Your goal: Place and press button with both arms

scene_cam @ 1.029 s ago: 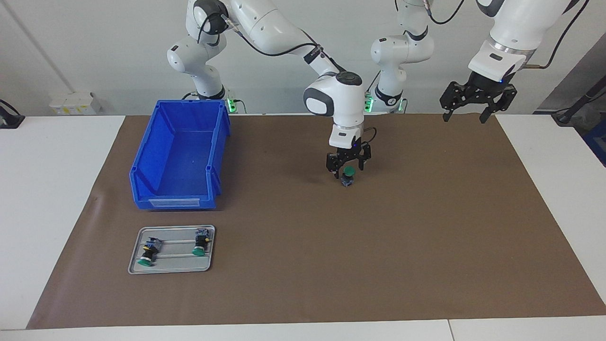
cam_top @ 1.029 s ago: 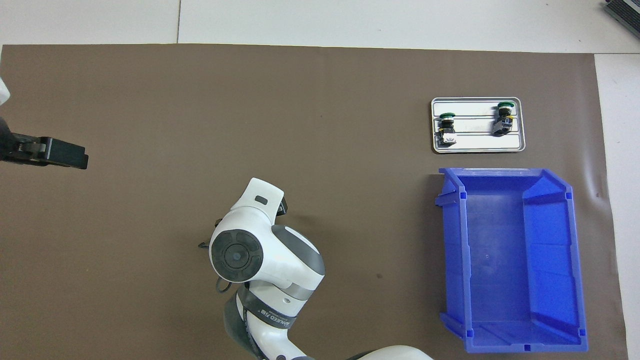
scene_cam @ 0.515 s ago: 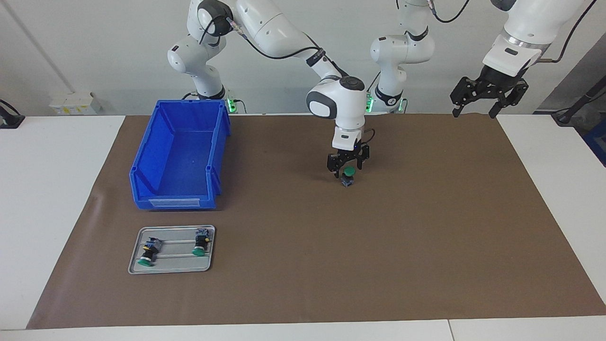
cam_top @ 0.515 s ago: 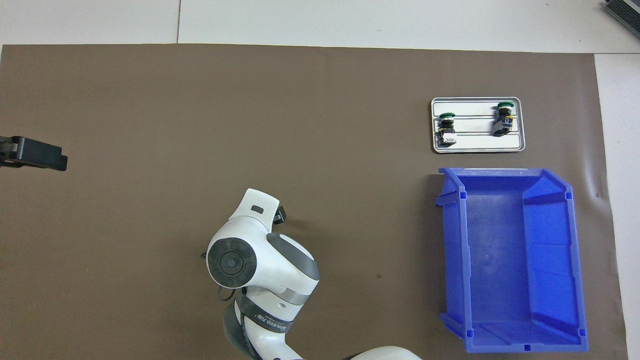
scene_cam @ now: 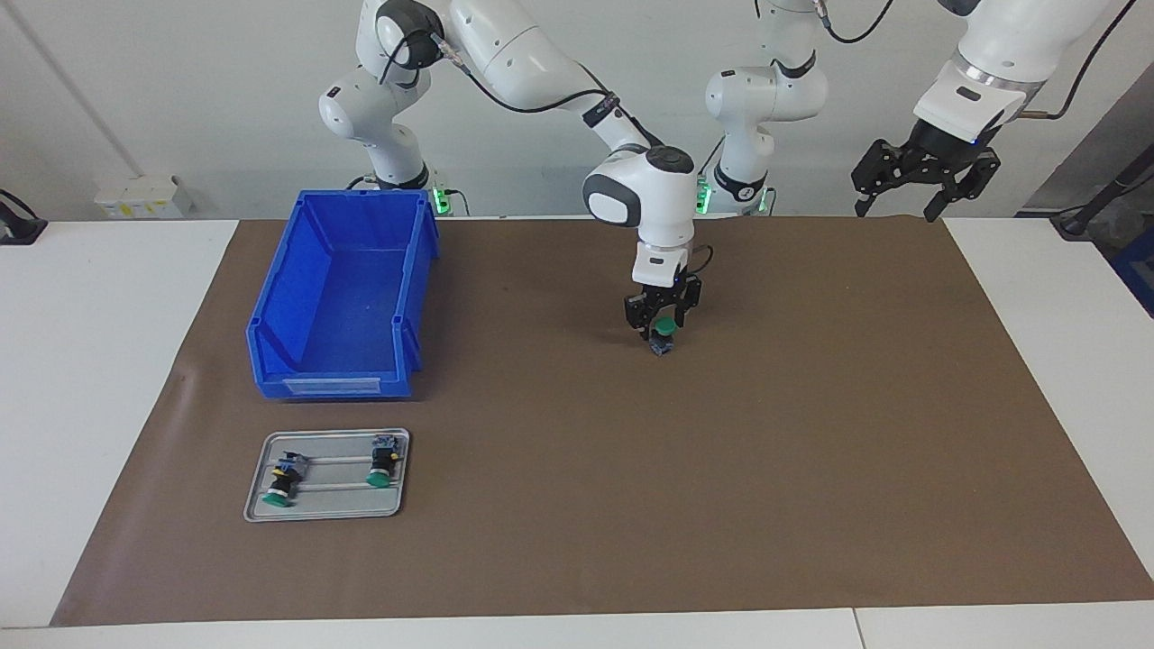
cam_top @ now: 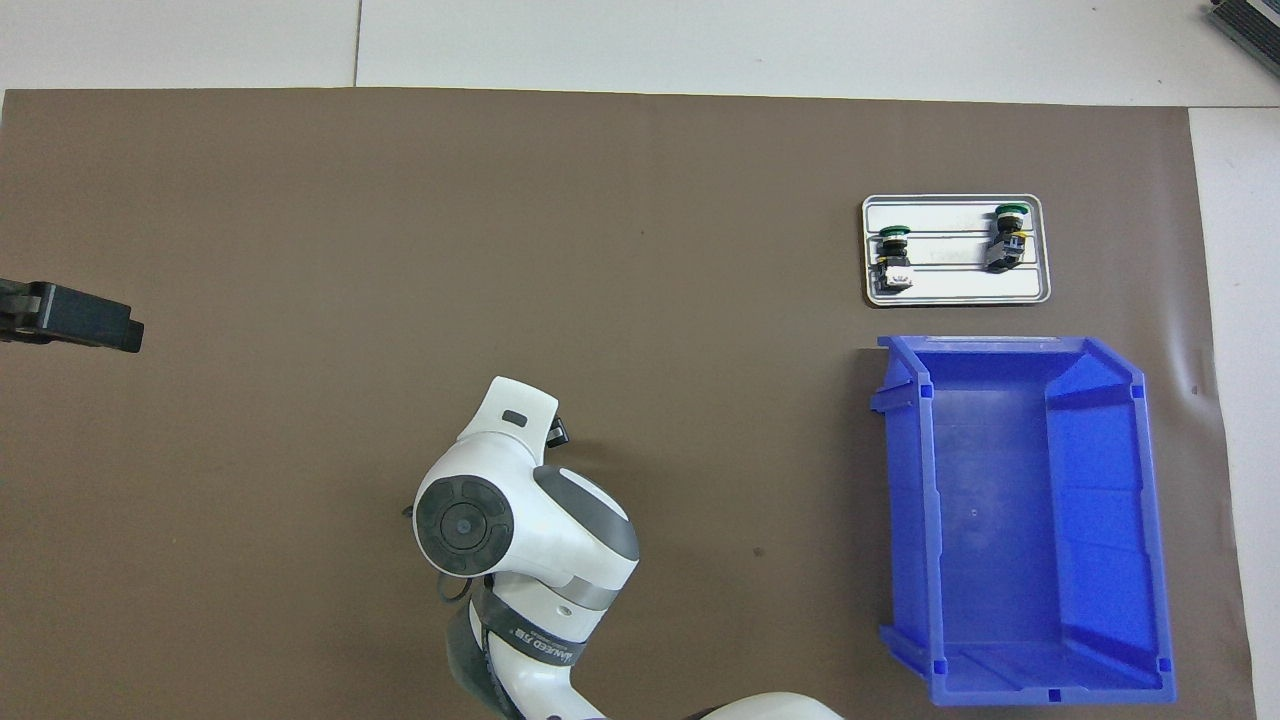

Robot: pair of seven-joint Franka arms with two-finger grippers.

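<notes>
The button (scene_cam: pixel 664 340) stands upright on the brown mat (scene_cam: pixel 811 451) near the middle of the table, green cap up. My right gripper (scene_cam: pixel 664 323) comes straight down on it, its fingers still apart around the green cap, closing. In the overhead view the right arm's wrist (cam_top: pixel 500 500) hides the button. My left gripper (scene_cam: pixel 911 205) hangs open and empty, high over the mat's corner at the left arm's end. Only its tip (cam_top: pixel 85 318) shows at the overhead view's edge.
A blue bin (scene_cam: pixel 270 306) sits empty toward the right arm's end. Farther from the robots than the bin lies a small metal tray (scene_cam: pixel 325 516) holding two more green-capped buttons (scene_cam: pixel 281 487) (scene_cam: pixel 383 469) on their sides.
The right gripper's fingers have started closing from wide open around the button's cap. The left gripper rose and drew back toward its end of the table.
</notes>
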